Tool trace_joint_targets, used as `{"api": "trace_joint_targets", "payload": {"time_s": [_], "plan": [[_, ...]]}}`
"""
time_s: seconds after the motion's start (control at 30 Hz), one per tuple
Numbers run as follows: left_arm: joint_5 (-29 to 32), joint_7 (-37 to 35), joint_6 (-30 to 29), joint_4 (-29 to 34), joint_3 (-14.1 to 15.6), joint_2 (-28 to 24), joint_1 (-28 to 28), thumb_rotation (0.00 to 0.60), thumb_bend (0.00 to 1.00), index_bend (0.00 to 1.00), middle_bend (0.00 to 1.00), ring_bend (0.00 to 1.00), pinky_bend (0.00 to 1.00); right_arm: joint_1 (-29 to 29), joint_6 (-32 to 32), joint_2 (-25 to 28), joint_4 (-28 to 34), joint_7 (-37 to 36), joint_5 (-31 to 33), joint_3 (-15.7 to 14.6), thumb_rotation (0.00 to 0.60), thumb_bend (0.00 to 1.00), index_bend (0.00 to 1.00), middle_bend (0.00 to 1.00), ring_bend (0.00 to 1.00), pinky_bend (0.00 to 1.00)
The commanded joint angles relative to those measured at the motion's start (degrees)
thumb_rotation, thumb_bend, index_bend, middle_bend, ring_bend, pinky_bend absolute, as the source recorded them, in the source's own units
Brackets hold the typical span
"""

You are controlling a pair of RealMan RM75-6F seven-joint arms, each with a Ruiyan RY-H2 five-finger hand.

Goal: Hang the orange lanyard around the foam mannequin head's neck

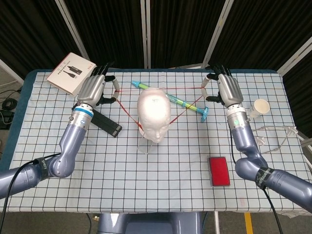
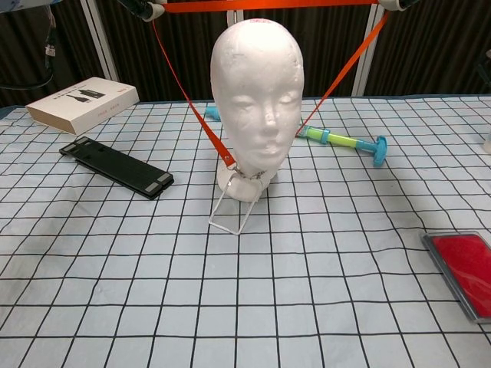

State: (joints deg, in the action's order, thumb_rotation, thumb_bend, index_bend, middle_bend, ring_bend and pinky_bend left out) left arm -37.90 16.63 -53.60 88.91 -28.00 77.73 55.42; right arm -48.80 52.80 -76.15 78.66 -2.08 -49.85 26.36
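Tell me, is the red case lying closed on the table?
Yes, the red case lies flat and closed on the checked table, near the right arm.

Looks like a robotics lab or a data-recording studio, not a home. Closed in behind by black curtains [image 1: 117, 29] hung between white folding frames [image 1: 145, 31]. At the centre a single table [image 1: 44, 161] covered with a white checked cloth [image 1: 161, 195], blue at the edges. Laid out on it like test props, well apart from each other: a white box [image 1: 71, 73], a black flat bar [image 1: 106, 122], a paper cup [image 1: 259, 107], a red case [image 1: 219, 171]. At far left, loose cables [image 1: 7, 105] on a grey floor.
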Motion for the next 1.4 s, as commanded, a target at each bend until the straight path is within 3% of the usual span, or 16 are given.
{"api": "trace_joint_targets", "payload": {"time_s": [0.03, 0.13, 0.17, 0.2, 0.23, 0.27, 0.3, 0.33, 0.4, 0.53, 0.87, 0.97, 1.2, 1.4], "plan": [[1.0, -0.3, 1.4, -3.6, 0.5, 2.0, 1.9, 0.600, 0.50, 0.71, 0.00, 0.00, 0.00, -2.3, -1.9, -3.0, -5.2, 0.5, 0.6, -0.2, 0.600, 0.45, 0.76, 0.20, 0.00, 0.05], [1.9, -0.6, 2.5, -6.5, 0.9, 3.5, 3.2, 0.600, 0.49, 0.66, 0.00, 0.00, 0.00, -3.7, -3.1, -5.2, -9.2, 0.5, 1.2, -0.1, 0.600, 0.45, 0.75, 0.20, 0.00, 0.05], [2.2, -0.7, 3.0, -7.6, 1.1, 4.0, 3.6, 0.600, 0.49, 0.60, 0.00, 0.00, 0.00, -4.2, -3.5, -5.9, -10.5, 0.4, 1.3, -0.1, 0.600, 0.45, 0.74, 0.20, 0.00, 0.05], [2.3, -0.8, 3.3, -8.3, 1.1, 4.3, 3.8, 0.600, 0.48, 0.48, 0.00, 0.00, 0.00, -4.5, -3.9, -6.3, -11.4, 0.4, 1.3, -0.1, 0.600, 0.43, 0.70, 0.20, 0.00, 0.05], [2.5, -1.1, 3.7, -9.1, 1.1, 4.7, 4.1, 0.600, 0.47, 0.30, 0.00, 0.00, 0.00, -4.9, -4.1, -6.8, -12.4, 0.4, 1.3, -0.1, 0.600, 0.37, 0.62, 0.20, 0.00, 0.05], [2.7, -1.5, 4.1, -10.1, 1.0, 5.2, 4.3, 0.600, 0.45, 0.19, 0.00, 0.00, 0.00, -5.3, -4.2, -7.5, -13.6, 0.6, 1.2, -0.1, 0.600, 0.33, 0.55, 0.19, 0.00, 0.05], [2.8, -2.1, 4.5, -11.0, 0.9, 5.7, 4.6, 0.600, 0.41, 0.07, 0.00, 0.00, 0.00, -5.7, -4.1, -8.2, -15.0, 1.0, 1.1, -0.3, 0.600, 0.21, 0.40, 0.15, 0.00, 0.04], [2.7, -2.7, 5.1, -11.8, 0.8, 6.2, 4.8, 0.600, 0.38, 0.02, 0.00, 0.00, 0.00, -6.0, -4.1, -8.9, -16.3, 1.4, 1.0, -0.5, 0.600, 0.10, 0.25, 0.10, 0.00, 0.03], [1.8, -4.7, 6.1, -14.3, 0.6, 7.4, 5.3, 0.600, 0.23, 0.00, 0.00, 0.00, 0.00, -7.0, -5.0, -10.5, -19.5, 3.0, 1.2, -1.2, 0.600, 0.01, 0.11, 0.04, 0.00, 0.01], [1.9, -5.3, 7.7, -16.7, 1.0, 7.7, 6.0, 0.600, 0.01, 0.00, 0.00, 0.00, 0.00, -7.8, -4.7, -12.5, -23.3, 5.0, 1.0, -1.9, 0.600, 0.00, 0.04, 0.02, 0.00, 0.01], [1.2, -5.6, 6.3, -15.3, 1.5, 5.2, 5.2, 0.600, 0.00, 0.00, 0.00, 0.00, 0.00, -7.0, -3.0, -12.3, -24.3, 6.8, 0.4, -1.7, 0.600, 0.01, 0.04, 0.02, 0.00, 0.00], [-0.1, -5.8, 5.1, -13.0, 2.4, 3.9, 3.9, 0.600, 0.00, 0.00, 0.00, 0.00, 0.00, -5.7, -2.0, -10.6, -21.5, 7.1, -0.3, -2.0, 0.600, 0.11, 0.06, 0.02, 0.00, 0.00], [-8.0, -4.8, -0.7, -4.2, 7.5, -2.6, -2.6, 0.600, 0.00, 0.00, 0.00, 0.00, 0.00, 0.9, 3.4, -2.1, -9.0, 6.1, -7.3, -5.3, 0.600, 0.62, 0.11, 0.03, 0.00, 0.00], [-15.2, -4.3, -7.3, 2.2, 12.8, -7.6, -9.5, 0.600, 0.14, 0.00, 0.00, 0.00, 0.00, 7.7, 6.8, 6.0, 2.8, 3.4, -12.8, -9.0, 0.600, 0.86, 0.14, 0.04, 0.00, 0.00]]}}
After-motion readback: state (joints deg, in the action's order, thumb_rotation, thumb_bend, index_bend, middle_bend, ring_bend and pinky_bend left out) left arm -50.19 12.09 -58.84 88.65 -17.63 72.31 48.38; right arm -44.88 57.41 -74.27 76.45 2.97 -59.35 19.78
